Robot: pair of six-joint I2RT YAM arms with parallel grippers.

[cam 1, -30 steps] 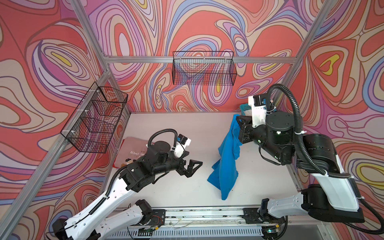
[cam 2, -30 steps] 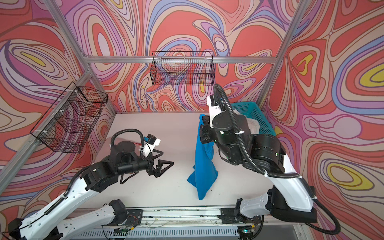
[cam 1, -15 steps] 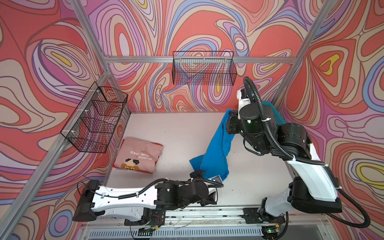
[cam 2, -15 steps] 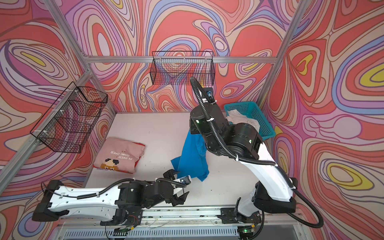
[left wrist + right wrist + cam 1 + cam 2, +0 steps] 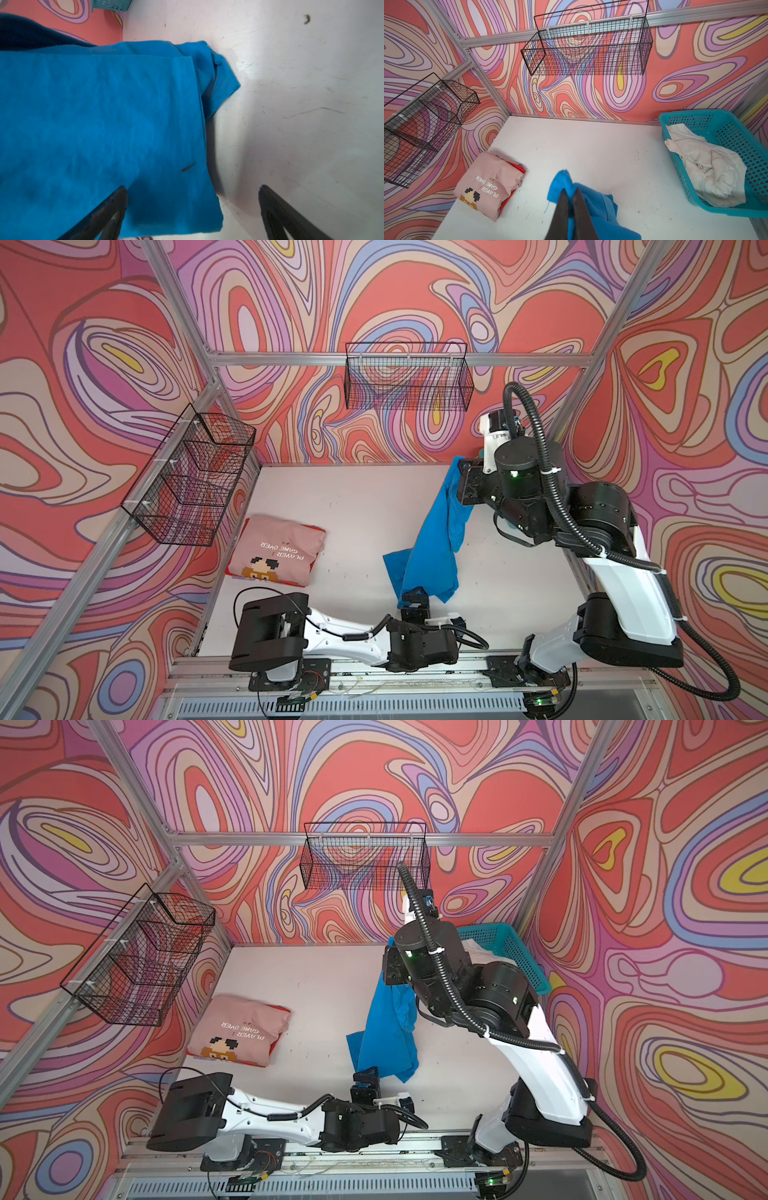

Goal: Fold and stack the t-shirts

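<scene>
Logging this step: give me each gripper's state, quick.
Left gripper: open, holding nothing.
Right gripper: shut on the blue t-shirt.

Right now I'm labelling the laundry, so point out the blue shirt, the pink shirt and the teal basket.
blue shirt (image 5: 432,556), in a top view, middle of the hanging cloth
pink shirt (image 5: 276,549), in a top view, printed front
teal basket (image 5: 695,120), right wrist view, far mesh wall

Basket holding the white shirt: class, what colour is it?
Teal basket; right wrist view shows it best.
</scene>
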